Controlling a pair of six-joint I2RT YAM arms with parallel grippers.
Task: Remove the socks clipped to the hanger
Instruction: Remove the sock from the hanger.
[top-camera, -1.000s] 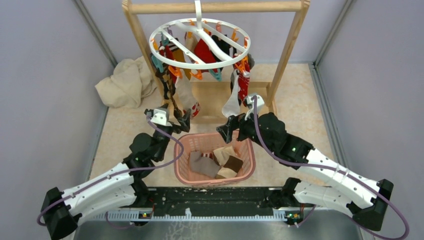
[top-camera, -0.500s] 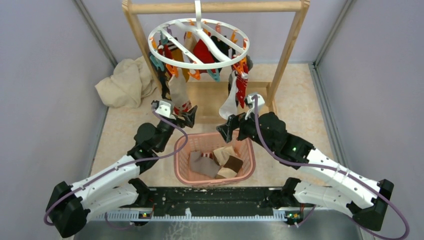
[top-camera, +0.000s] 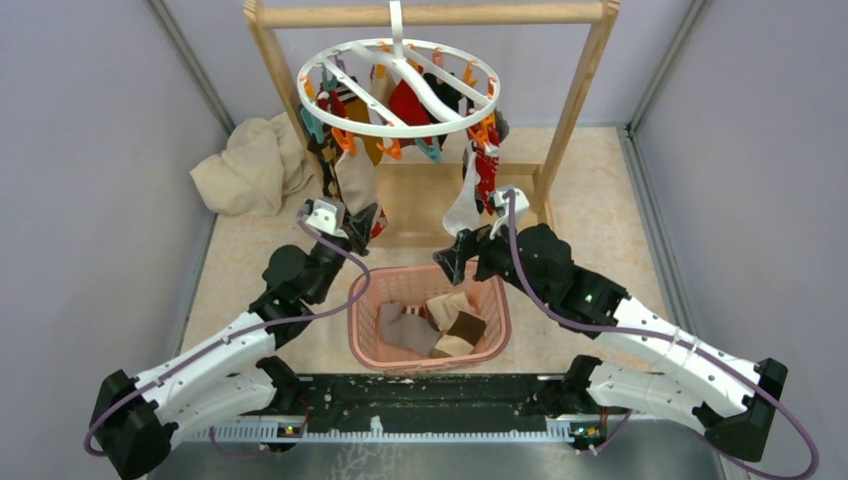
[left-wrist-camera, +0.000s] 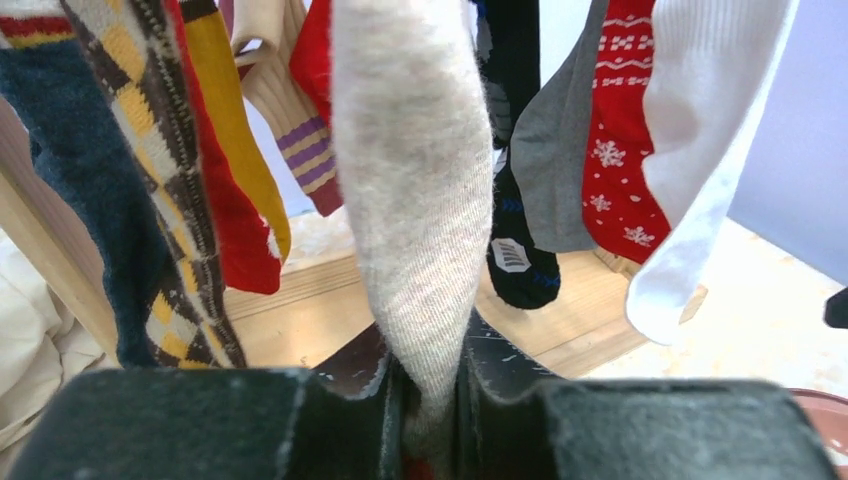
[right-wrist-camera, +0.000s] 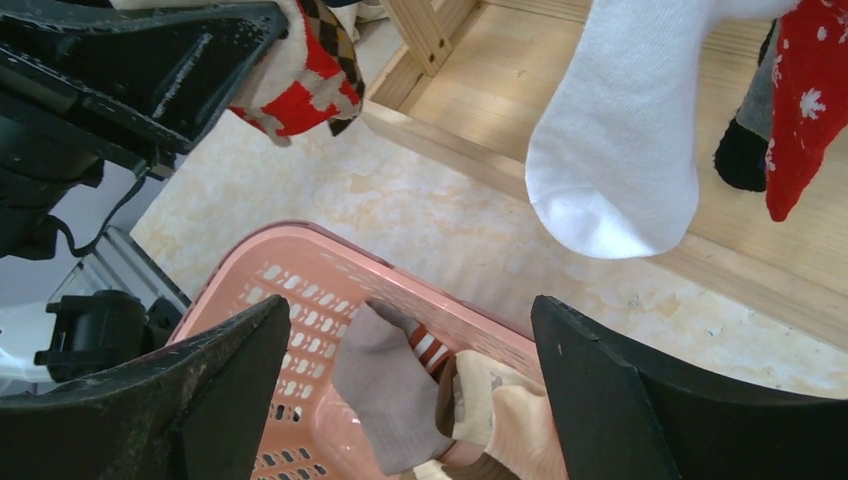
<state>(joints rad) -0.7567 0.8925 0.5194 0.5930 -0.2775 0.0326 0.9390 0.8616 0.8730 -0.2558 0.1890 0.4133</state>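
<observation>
Beige tabletop, wooden rail (top-camera: 430, 14) at the back with the hanger (top-camera: 420, 131) hooked on it, socks (left-wrist-camera: 620, 150) dangling from its clips. Left gripper (left-wrist-camera: 430, 405) is pinched tight on the beige sock (left-wrist-camera: 420, 200), arm stretched forward and up. Right gripper (right-wrist-camera: 410, 330) gapes wide, holding nothing, hovering over the basket (top-camera: 358, 320) just under a white sock (right-wrist-camera: 620, 150).

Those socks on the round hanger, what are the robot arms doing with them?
The two arms are emptying the hanger. The left gripper pinches the bottom of a beige sock hanging from it. The right gripper is open, near the toe of a white sock. A few socks lie in the pink basket.
</observation>
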